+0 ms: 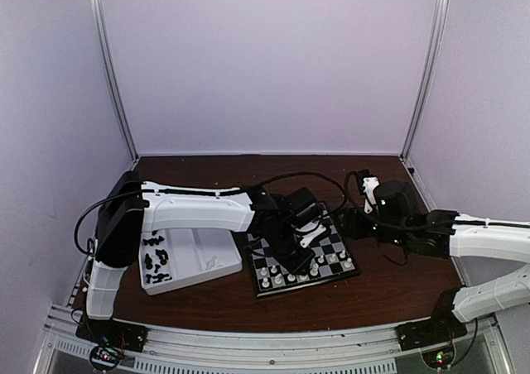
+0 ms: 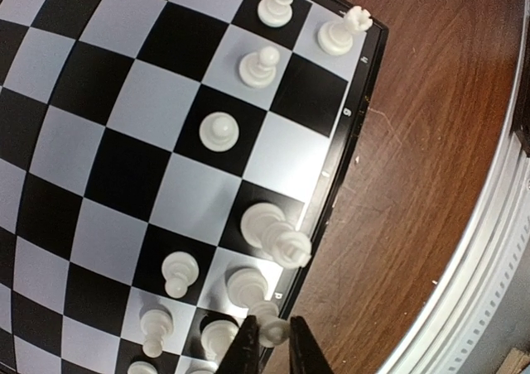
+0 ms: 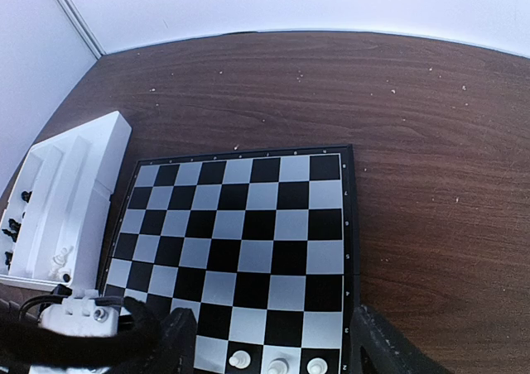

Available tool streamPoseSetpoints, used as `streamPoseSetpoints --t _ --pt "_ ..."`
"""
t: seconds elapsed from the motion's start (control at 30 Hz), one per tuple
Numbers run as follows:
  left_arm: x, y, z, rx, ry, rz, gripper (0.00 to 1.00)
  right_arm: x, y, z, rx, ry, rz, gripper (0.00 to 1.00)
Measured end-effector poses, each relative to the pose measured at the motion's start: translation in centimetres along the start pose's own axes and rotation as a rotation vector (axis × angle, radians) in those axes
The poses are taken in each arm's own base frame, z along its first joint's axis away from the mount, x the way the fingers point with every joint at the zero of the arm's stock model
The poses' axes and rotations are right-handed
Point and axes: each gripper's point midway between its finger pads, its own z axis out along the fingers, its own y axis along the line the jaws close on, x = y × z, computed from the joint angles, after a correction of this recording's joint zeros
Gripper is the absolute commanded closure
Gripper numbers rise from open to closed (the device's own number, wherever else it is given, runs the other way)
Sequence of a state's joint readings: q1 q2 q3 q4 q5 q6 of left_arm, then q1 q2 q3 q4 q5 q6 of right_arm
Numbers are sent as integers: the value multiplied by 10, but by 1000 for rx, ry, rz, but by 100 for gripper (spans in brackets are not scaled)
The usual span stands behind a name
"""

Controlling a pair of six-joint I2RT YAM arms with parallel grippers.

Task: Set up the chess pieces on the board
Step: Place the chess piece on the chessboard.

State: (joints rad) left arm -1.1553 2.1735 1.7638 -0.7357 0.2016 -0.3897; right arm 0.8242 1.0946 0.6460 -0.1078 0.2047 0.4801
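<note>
The board lies mid-table, with cream-white pieces along its near rows. My left gripper hangs over it. In the left wrist view the left gripper is shut on the head of a white piece standing on a back-row square at the board's edge. More white pieces, among them a pawn, stand on nearby squares. My right gripper is open and empty at the board's right side. In the right wrist view its open jaws frame white pawns. Black pieces lie in the tray.
A white compartment tray sits left of the board, also in the right wrist view. The far half of the board holds no pieces. Bare brown table lies beside the board, with a metal rail at the table's near edge.
</note>
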Motion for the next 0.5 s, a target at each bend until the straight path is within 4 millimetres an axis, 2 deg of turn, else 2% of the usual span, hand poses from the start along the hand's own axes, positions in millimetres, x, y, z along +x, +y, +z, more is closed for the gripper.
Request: streamPoseSetpoints --t 0.2,0.5 --pt "2 2 0 -11 10 5 73 1 1 1 -4 4 2 34" --pt "-6 -1 -8 -7 -7 14 72 1 1 1 -4 5 2 34"
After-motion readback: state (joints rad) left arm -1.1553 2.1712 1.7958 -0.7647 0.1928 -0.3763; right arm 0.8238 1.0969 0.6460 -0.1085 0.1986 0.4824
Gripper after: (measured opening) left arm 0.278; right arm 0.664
